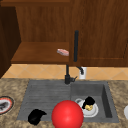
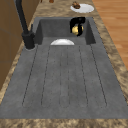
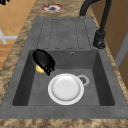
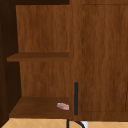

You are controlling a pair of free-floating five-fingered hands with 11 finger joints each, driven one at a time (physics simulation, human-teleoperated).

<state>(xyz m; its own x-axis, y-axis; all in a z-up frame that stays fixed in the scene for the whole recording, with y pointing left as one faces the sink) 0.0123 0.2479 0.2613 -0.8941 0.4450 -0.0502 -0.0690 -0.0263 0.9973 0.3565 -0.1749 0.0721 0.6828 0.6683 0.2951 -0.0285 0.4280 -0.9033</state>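
My right hand (image 1: 89,101) hangs over the sink basin (image 1: 106,100), fingers curled down round a small round yellow object (image 1: 88,107). The same hand (image 3: 43,59) is near the basin's front wall with the yellow object (image 3: 39,69) under it, well above the floor; they show again as the hand (image 2: 76,23) and the yellow object (image 2: 76,30). A white plate (image 3: 65,88) lies flat on the basin floor beside them. My left hand (image 1: 35,116) hovers in front of the counter, fingers relaxed and holding nothing.
A big red ball (image 1: 67,114) floats before the front camera. The black faucet (image 1: 67,75) stands behind the basin. A red-rimmed plate (image 1: 5,105) lies on the left counter, a white plate (image 2: 82,7) on the right. A pink item (image 4: 63,106) rests on the open shelf.
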